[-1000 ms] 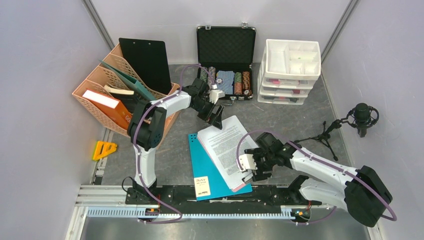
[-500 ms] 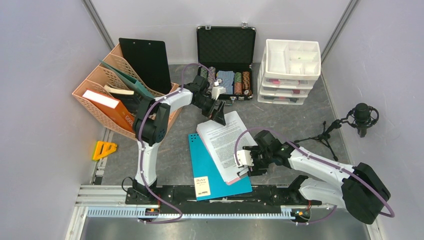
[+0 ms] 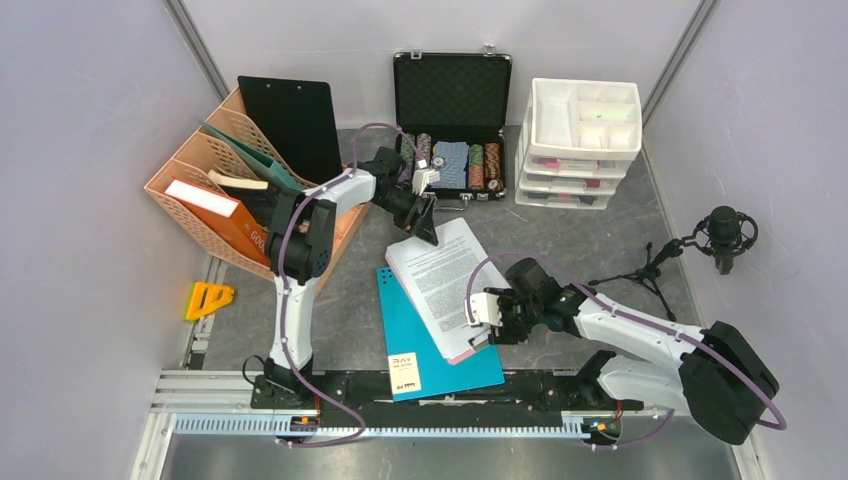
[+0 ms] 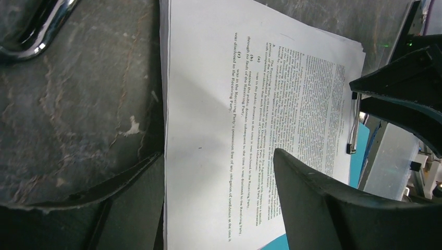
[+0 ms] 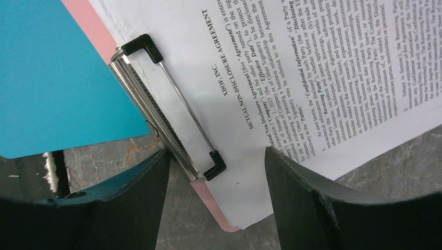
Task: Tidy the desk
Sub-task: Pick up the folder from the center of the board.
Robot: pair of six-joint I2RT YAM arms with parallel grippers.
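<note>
Bench (image 3: 560, 245): mottled dark grey top, running from the rail at the near edge to the far wall; everything below lies or stands on it.
Teal folder (image 3: 432, 352): flat at the near centre, partly under the clipboard, so it probably has to wait.
Right pincer (image 5: 216, 161): spread wide, jaws either side of the metal clip (image 5: 167, 112). This is the stiffest part, so it looks a sensible grip point. I cannot tell whether the fingers touch it.
Pink clipboard (image 5: 83, 21): lies at a slant, near end over the folder, clip toward the right arm.
Printed sheets (image 3: 440, 275): a stapled-looking agreement held under the clip; the far end is loose.
Left pincer (image 4: 219, 172): also spread, at the far corner of the sheets, one finger over the bare bench and one above the paper, likely to steady or lift that end.
Orange file rack (image 3: 180, 160): far left, the probable home for flat items.
Microphone (image 3: 724, 232): on a small tripod at the right, well apart.
Black case (image 3: 452, 95): open at the far centre.
White drawer unit (image 3: 580, 160): far right.
</note>
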